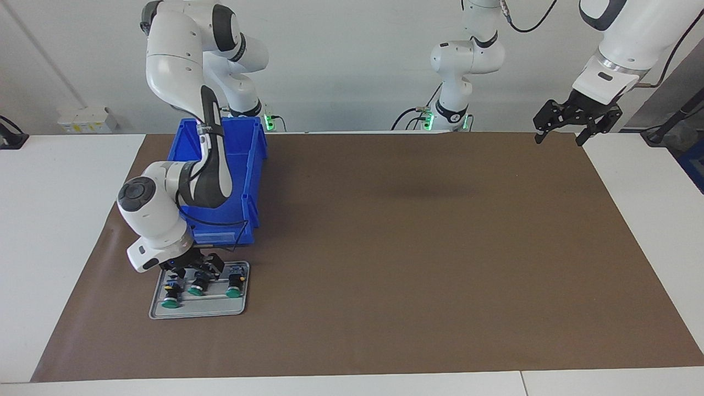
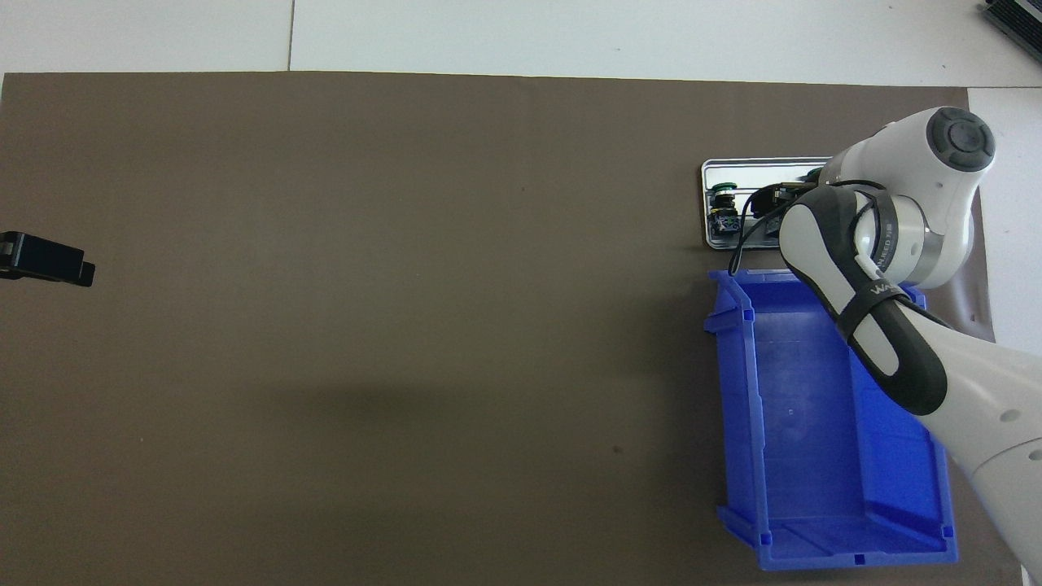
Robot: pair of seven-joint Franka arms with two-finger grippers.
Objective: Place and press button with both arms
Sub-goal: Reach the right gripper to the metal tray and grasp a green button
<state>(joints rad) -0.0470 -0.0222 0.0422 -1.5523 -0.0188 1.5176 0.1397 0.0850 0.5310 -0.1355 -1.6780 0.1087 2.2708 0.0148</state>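
A: Green-capped button (image 1: 198,284) sits mid-tray (image 1: 198,311), lower left of frame; right tool (image 1: 193,269) spread over it. Left tool (image 1: 561,131) waits upper right, spread.

B: You risk knocking the neighbouring buttons.

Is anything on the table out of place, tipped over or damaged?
Nothing stands out. Three green buttons sit side by side on the metal tray; the blue bin stands upright beside it, nearer the robots. The right gripper is over the tray.

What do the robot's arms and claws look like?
Both arms are white and rounded, with grey rings at the joints and black cables along them. The right arm has a dark round cap at the wrist. The left gripper and the right gripper are black two-finger claws.
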